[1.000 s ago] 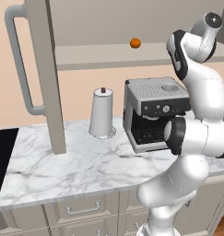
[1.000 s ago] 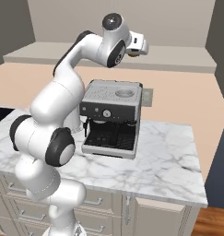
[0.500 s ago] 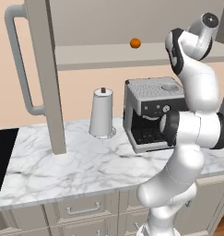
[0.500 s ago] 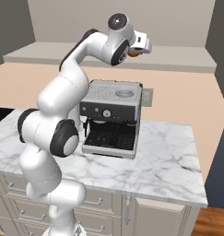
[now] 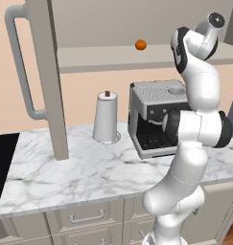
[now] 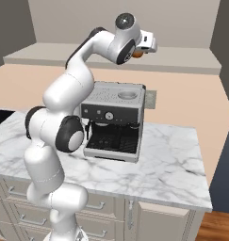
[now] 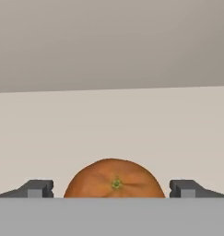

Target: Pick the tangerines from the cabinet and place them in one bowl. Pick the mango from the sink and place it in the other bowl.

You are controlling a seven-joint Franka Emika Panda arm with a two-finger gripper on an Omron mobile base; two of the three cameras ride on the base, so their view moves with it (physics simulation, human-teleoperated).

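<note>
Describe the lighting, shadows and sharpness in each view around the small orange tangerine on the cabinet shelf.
Left base view: even, soft light; the small orange tangerine is sharp on the beige cabinet shelf, with little shadow. Right base view: the white arm hides most of it, leaving an orange sliver. Hand view: flat light, no glare; the fruit sits crisp between the open gripper tips, cut off by the bottom edge.

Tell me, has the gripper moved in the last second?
Yes. In the right base view the gripper has swung right, out past the coffee machine, and now straddles a tangerine on the shelf.
</note>
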